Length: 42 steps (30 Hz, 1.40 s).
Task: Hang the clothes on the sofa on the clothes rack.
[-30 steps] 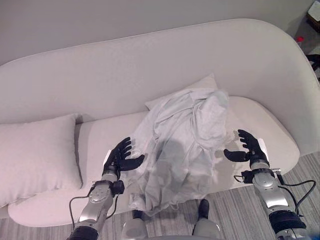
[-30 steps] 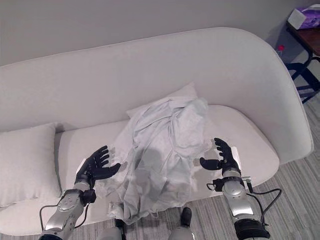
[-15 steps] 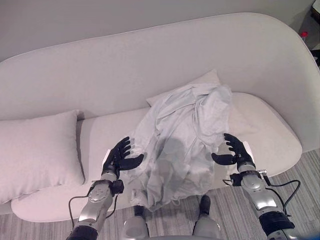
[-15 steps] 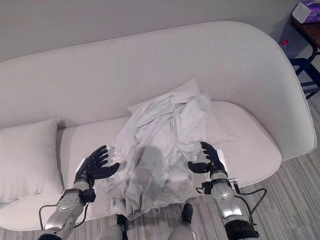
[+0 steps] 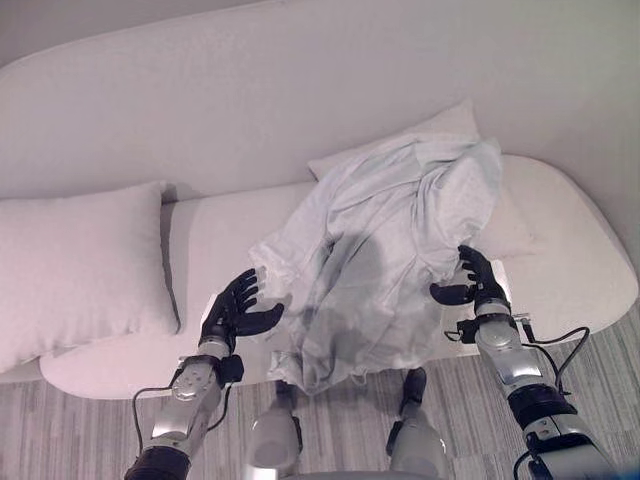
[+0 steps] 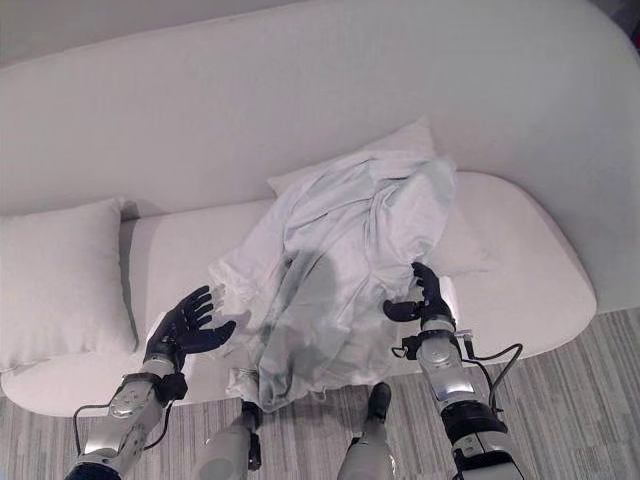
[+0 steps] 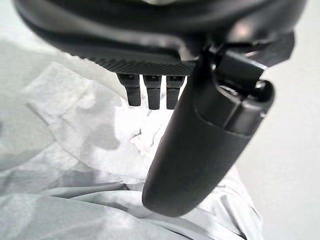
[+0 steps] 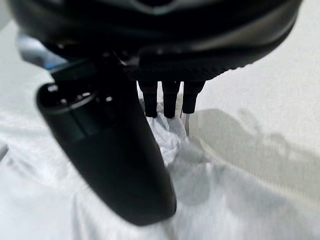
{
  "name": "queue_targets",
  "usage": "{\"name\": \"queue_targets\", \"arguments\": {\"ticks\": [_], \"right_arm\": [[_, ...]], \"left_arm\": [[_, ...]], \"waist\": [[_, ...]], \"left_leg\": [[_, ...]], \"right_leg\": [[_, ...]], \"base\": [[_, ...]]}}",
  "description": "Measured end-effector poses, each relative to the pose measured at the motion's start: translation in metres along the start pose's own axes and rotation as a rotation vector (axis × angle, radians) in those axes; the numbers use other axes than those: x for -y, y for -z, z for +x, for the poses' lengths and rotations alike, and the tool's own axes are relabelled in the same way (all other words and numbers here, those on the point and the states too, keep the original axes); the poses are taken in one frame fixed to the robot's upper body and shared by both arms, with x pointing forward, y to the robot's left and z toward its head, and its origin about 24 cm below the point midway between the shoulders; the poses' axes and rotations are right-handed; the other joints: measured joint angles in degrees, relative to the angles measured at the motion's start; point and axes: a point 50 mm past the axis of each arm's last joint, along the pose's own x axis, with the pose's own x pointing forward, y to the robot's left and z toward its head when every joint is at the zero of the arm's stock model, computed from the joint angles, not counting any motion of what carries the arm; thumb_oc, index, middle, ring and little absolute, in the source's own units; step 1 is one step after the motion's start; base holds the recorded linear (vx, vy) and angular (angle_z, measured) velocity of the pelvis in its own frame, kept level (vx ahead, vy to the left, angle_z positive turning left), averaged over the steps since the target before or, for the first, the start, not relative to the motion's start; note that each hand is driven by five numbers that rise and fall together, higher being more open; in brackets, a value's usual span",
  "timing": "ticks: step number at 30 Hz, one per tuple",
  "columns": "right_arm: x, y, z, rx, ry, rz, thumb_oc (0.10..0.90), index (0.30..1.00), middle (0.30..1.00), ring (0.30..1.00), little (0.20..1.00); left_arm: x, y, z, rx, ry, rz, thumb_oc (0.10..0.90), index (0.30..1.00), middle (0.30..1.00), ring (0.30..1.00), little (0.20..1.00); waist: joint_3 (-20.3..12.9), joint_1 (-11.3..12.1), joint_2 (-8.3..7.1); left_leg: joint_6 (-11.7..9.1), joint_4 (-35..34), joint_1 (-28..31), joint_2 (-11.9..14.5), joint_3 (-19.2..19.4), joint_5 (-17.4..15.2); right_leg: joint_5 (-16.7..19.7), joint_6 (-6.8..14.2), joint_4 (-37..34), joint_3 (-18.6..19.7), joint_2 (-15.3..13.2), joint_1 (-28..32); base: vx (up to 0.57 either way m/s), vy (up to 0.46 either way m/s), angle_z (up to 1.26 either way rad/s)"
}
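Your left hand (image 5: 235,312) hovers w/ fingers spread apart, gripping nothing, palm turned toward the garment (image 5: 385,250) just to its right. That pale crumpled garment sits btwn both hands, draped over the sofa (image 5: 300,90) seat, its lower edge spilling off the front. One cushion (image 5: 75,265) lies well out past your left hand, another cushion (image 5: 455,122) peeks from behind the cloth. Right hand (image 5: 472,285) is at the garment's right edge, fingers loose, thumb out, not clamped. No readable labels or writing.
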Motion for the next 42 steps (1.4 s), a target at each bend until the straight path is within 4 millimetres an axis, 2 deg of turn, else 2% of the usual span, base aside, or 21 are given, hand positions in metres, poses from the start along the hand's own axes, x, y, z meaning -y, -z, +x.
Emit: {"name": "queue_targets", "arguments": {"ticks": [6,9,10,11,14,19,23,26,27,29,31,33,35,37,38,41,42], "right_arm": [[0.001,-0.004,0.001,0.014,0.029,-0.049,0.800,0.900,0.900,0.900,0.900],[-0.004,-0.007,0.005,0.025,0.094,-0.204,0.800,0.900,0.900,0.900,0.900],[-0.009,-0.012,0.009,0.026,0.127,-0.270,0.584,0.575,0.575,0.575,0.575],[-0.013,-0.018,0.015,0.029,0.168,-0.375,0.400,0.300,0.300,0.300,0.300],[-0.009,-0.031,0.020,0.054,0.262,-0.465,0.400,0.300,0.300,0.300,0.300],[0.001,-0.033,0.020,0.053,0.317,-0.464,0.400,0.300,0.300,0.300,0.300],[0.009,-0.026,0.016,0.049,0.314,-0.443,0.400,0.300,0.300,0.300,0.300],[0.007,-0.026,0.001,0.101,0.275,-0.379,0.400,0.300,0.300,0.300,0.300],[0.011,-0.027,-0.010,0.159,0.263,-0.346,0.400,0.300,0.300,0.300,0.300],[0.025,-0.030,-0.030,0.238,0.274,-0.239,0.400,0.300,0.300,0.300,0.300],[0.034,-0.022,-0.032,0.203,0.293,-0.194,0.400,0.300,0.300,0.300,0.300],[0.048,-0.013,-0.047,0.172,0.344,-0.055,0.400,0.300,0.300,0.300,0.300],[0.051,-0.003,-0.051,0.133,0.345,-0.006,0.400,0.300,0.300,0.300,0.300],[0.051,0.000,-0.053,0.111,0.339,0.066,0.400,0.300,0.300,0.300,0.300],[0.051,-0.002,-0.052,0.118,0.329,0.094,0.400,0.300,0.300,0.300,0.300],[0.046,-0.011,-0.048,0.158,0.297,0.130,0.400,0.300,0.300,0.300,0.300],[0.033,-0.027,-0.044,0.219,0.226,0.167,0.400,0.300,0.300,0.300,0.300]], "left_arm": [[0.005,-0.014,0.009,0.049,0.012,-0.001,0.800,0.900,0.900,0.900,0.900],[0.009,-0.026,0.013,0.098,-0.005,-0.035,0.800,0.900,0.900,0.900,0.900],[0.010,-0.027,0.013,0.109,-0.018,-0.038,0.800,0.900,0.900,0.900,0.900],[0.013,-0.031,0.014,0.128,-0.022,-0.037,0.800,0.900,0.900,0.900,0.900],[0.019,-0.041,0.019,0.162,-0.014,-0.036,0.800,0.900,0.900,0.900,0.900],[0.019,-0.045,0.021,0.179,-0.031,-0.039,0.800,0.900,0.900,0.900,0.900],[0.017,-0.048,0.021,0.189,-0.049,-0.044,0.800,0.900,0.900,0.900,0.900],[0.008,-0.051,0.021,0.199,-0.091,-0.053,0.800,0.900,0.900,0.900,0.900],[0.005,-0.052,0.021,0.203,-0.106,-0.057,0.800,0.900,0.900,0.900,0.900],[-0.006,-0.058,0.020,0.226,-0.140,-0.053,0.800,0.900,0.900,0.900,0.900],[-0.003,-0.069,0.022,0.262,-0.119,-0.047,0.800,0.900,0.900,0.900,0.900],[-0.002,-0.088,0.024,0.327,-0.103,-0.020,0.800,0.900,0.900,0.900,0.900],[-0.006,-0.105,0.026,0.382,-0.113,0.024,0.800,0.900,0.900,0.900,0.900],[-0.006,-0.124,0.030,0.434,-0.106,0.064,0.800,0.900,0.900,0.900,0.900],[0.009,-0.154,0.039,0.519,-0.054,0.128,0.800,0.900,0.900,0.900,0.900],[0.035,-0.189,0.050,0.611,0.013,0.209,0.800,0.900,0.900,0.900,0.900],[0.048,-0.215,0.058,0.664,0.036,0.340,0.800,0.900,0.900,0.900,0.900]], "waist": [[0.81,0.03,0.06],[1.24,0.09,0.03],[1.38,0.10,-0.13],[1.48,0.17,-0.11],[3.83,0.68,0.03],[4.03,0.90,-0.06],[4.03,0.83,-0.06],[4.03,-0.08,-0.10],[4.02,-0.13,-0.13],[3.48,-2.27,-0.91],[3.00,-4.09,-1.71],[2.35,-5.04,-2.46],[1.10,-7.08,-3.53],[-0.10,-8.01,-4.29],[-1.31,-9.63,-4.36],[-1.44,-9.97,-4.41],[-1.84,-11.17,-4.59]], "left_leg": [[-0.01,0.01,-0.98,0.00,-0.54,0.11],[-0.10,0.01,-1.99,0.00,-1.20,0.32],[-0.13,0.02,-2.37,0.00,-1.16,0.36],[-0.20,0.09,-3.48,0.01,-1.31,0.53],[-0.15,0.09,-3.95,0.02,-1.50,1.19],[-0.16,0.09,-3.93,0.04,-1.88,1.23],[-0.13,0.10,-3.67,0.02,-2.22,1.26],[-0.13,0.09,-2.61,0.02,-2.09,1.25],[-0.12,0.06,-1.65,0.02,-1.61,1.21],[-0.12,-0.01,-0.06,0.05,-0.88,1.03],[-0.19,0.00,-0.07,0.10,-0.86,0.67],[-0.05,-0.01,0.05,0.02,-0.20,0.59],[-0.10,0.00,0.40,-0.05,0.83,0.31],[-0.21,-0.03,1.19,-0.04,2.18,0.32],[-0.23,-0.01,1.24,-0.06,3.16,0.19],[-0.22,0.00,0.70,-0.05,4.52,0.20],[-0.12,0.00,-1.05,-0.05,5.35,0.44]], "right_leg": [[0.00,0.00,0.01,-0.54,0.00,-0.60],[0.02,-0.02,0.01,-1.14,0.00,-1.06],[0.12,-0.12,0.01,-1.09,0.01,-1.48],[0.31,-0.20,0.01,-1.13,0.02,-2.44],[0.77,-0.44,0.01,-1.34,0.03,-2.71],[0.78,-0.46,0.01,-1.54,0.05,-2.51],[0.77,-0.46,0.02,-2.06,0.03,-1.94],[0.76,-0.47,0.02,-2.19,0.03,-0.92],[0.76,-0.47,0.02,-1.73,0.03,-0.31],[0.72,-0.47,0.01,-1.16,-0.01,0.83],[0.67,-0.43,0.02,-1.01,0.02,0.71],[0.75,-0.43,0.02,-0.21,0.00,0.24],[0.84,-0.37,0.02,0.91,0.02,-0.24],[1.18,-0.26,0.02,2.38,0.09,-0.69],[1.35,-0.28,0.03,3.47,0.20,-1.35],[1.92,-0.40,0.03,5.07,0.39,-3.05],[2.63,-0.69,0.03,6.13,0.52,-5.55]], "base": [[-0.01,0.017,0.04],[-0.07,0.043,0.08],[-0.06,0.023,0.02],[-0.03,0.021,0.04],[-0.02,0.015,0.04],[0.00,0.000,0.00],[0.02,0.010,0.06],[0.06,0.000,-0.01],[0.06,-0.007,-0.10],[0.08,-0.013,-0.15],[0.08,-0.013,-0.04],[0.06,0.000,-0.16],[0.06,-0.007,-0.26],[-0.01,-0.022,-0.36],[-0.05,-0.028,-0.40],[-0.06,-0.037,-0.29],[-0.03,-0.039,-0.37]]}}
